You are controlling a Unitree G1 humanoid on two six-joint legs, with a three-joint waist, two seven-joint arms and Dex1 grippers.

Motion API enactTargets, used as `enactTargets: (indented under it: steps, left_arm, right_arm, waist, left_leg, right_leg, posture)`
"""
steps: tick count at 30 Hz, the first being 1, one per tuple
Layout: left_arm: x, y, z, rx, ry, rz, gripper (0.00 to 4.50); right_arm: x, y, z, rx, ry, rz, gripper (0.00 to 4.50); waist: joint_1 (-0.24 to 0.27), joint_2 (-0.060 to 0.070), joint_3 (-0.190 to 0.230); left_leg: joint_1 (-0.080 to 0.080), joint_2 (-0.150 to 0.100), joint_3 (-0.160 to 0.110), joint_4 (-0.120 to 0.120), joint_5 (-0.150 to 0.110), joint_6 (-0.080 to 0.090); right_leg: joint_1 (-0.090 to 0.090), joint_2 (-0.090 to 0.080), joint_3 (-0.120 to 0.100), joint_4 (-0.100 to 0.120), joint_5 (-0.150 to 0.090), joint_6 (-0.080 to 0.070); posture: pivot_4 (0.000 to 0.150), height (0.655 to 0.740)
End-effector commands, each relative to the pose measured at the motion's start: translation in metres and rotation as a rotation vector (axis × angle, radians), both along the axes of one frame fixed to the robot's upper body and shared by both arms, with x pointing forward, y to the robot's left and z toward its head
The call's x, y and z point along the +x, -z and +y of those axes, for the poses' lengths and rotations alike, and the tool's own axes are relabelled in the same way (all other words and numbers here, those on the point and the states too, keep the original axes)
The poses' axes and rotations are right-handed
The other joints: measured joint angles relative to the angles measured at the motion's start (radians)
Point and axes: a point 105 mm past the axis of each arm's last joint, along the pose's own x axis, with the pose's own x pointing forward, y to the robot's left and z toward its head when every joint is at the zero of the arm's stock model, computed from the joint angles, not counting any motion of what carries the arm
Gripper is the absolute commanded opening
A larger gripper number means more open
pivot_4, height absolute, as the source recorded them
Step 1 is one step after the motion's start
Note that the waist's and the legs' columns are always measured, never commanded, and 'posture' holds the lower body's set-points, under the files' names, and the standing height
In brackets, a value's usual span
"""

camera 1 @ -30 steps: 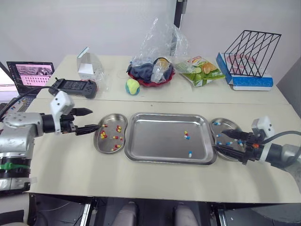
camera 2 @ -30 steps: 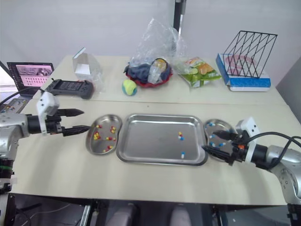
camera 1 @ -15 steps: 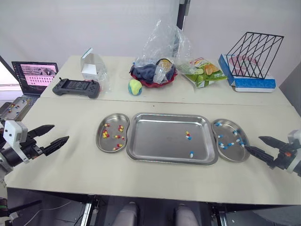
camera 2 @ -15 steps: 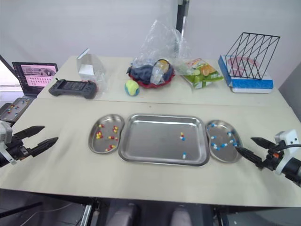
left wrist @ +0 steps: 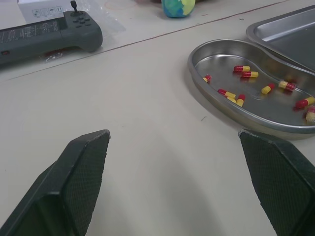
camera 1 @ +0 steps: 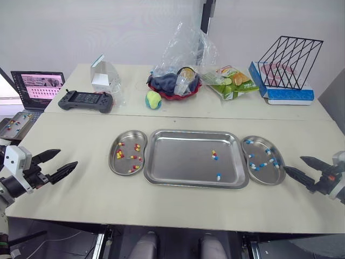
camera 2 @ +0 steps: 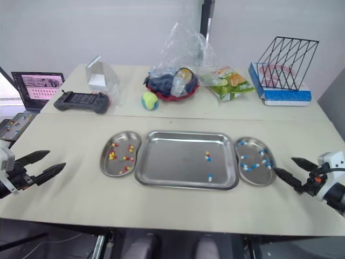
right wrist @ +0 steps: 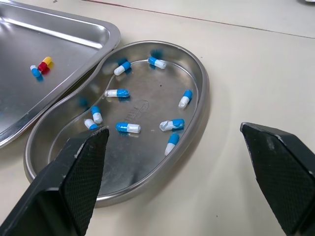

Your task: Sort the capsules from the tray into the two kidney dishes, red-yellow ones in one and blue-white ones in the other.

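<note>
The tray, long axis along the bench's front edge, holds capsules near its right end, between two filled kidney dishes, with the open, empty left claw well outside them and right claw at the right dish's outer rim

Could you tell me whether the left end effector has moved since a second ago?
Yes. The left end effector has pulled back from the left kidney dish, toward the robot.

Rectangular steel tray: one
Steel kidney dishes: two
Red-yellow capsules: about nine in left dish, one in tray
Blue-white capsules: about nine in right dish, two in tray
</note>
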Motion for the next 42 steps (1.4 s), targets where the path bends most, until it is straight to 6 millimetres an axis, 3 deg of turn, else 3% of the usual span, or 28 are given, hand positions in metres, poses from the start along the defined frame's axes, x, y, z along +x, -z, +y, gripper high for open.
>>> enactTargets:
  steps: [1,10,18,21,25,28,34,42]
  left_arm:
    - [-0.004,-0.01,0.007,0.002,-0.008,-0.037,4.42]
    - [-0.008,-0.03,0.001,-0.065,0.071,-0.073,4.42]
    - [-0.009,-0.046,-0.027,-0.044,0.258,-0.01,4.42]
    - [-0.007,-0.051,-0.038,-0.037,0.302,-0.016,4.42]
    - [-0.018,-0.05,-0.076,-0.029,0.447,0.006,4.42]
    - [-0.027,-0.045,-0.091,-0.032,0.49,0.026,4.42]
    - [-0.03,-0.037,-0.109,-0.043,0.503,0.014,4.42]
    - [-0.033,-0.034,-0.114,-0.025,0.487,0.009,4.42]
  right_arm:
    - [0.001,-0.013,-0.004,-0.028,0.007,-0.051,4.5]
    - [-0.001,-0.026,0.003,-0.013,-0.022,-0.063,4.5]
    - [-0.002,-0.037,0.018,-0.048,-0.075,-0.058,4.5]
    - [0.001,-0.044,0.031,-0.057,-0.116,-0.06,4.5]
    - [0.003,-0.061,0.087,-0.058,-0.349,-0.05,4.5]
    - [0.004,-0.067,0.111,-0.076,-0.452,-0.036,4.5]
    - [0.013,-0.056,0.148,-0.171,-0.643,-0.012,4.5]
    - [0.019,-0.032,0.158,-0.353,-0.808,0.033,4.5]
  waist:
    - [-0.001,0.0,0.0]
    - [-0.003,0.0,0.0]
    - [-0.002,0.001,0.0]
    - [-0.003,0.001,0.0]
    - [-0.009,0.001,0.001]
    - [-0.01,0.002,0.0]
    - [0.003,0.002,0.001]
    - [0.007,0.001,0.001]
  left_leg:
    - [0.0,0.0,0.0,0.0,0.0,0.0]
    - [0.0,0.0,0.0,0.0,0.0,0.0]
    - [0.0,0.0,0.0,0.0,0.0,0.0]
    - [0.0,0.0,0.0,-0.001,0.0,0.0]
    - [-0.001,0.001,0.0,-0.001,0.0,0.0]
    - [-0.001,0.002,0.001,-0.002,0.0,0.0]
    - [-0.002,0.001,0.001,-0.002,-0.001,0.0]
    - [-0.003,0.001,0.0,-0.002,-0.001,0.0]
  right_leg:
    - [0.0,0.0,0.0,0.0,0.0,0.0]
    - [0.0,0.0,0.0,0.0,0.0,0.0]
    - [0.0,0.0,0.0,0.0,0.0,0.0]
    - [-0.001,0.0,0.0,0.0,0.0,0.0]
    - [-0.001,0.0,0.0,-0.001,0.0,0.0]
    - [-0.001,0.001,0.0,-0.002,0.0,0.0]
    - [0.0,0.0,0.0,-0.005,0.0,0.0]
    - [-0.002,0.0,0.0,-0.006,0.0,-0.001]
  posture:
    - [0.15,0.7391]
    - [0.15,0.7391]
    - [0.15,0.7391]
    - [0.15,0.7391]
    - [0.15,0.7391]
    - [0.15,0.7391]
    - [0.15,0.7391]
    - [0.15,0.7391]
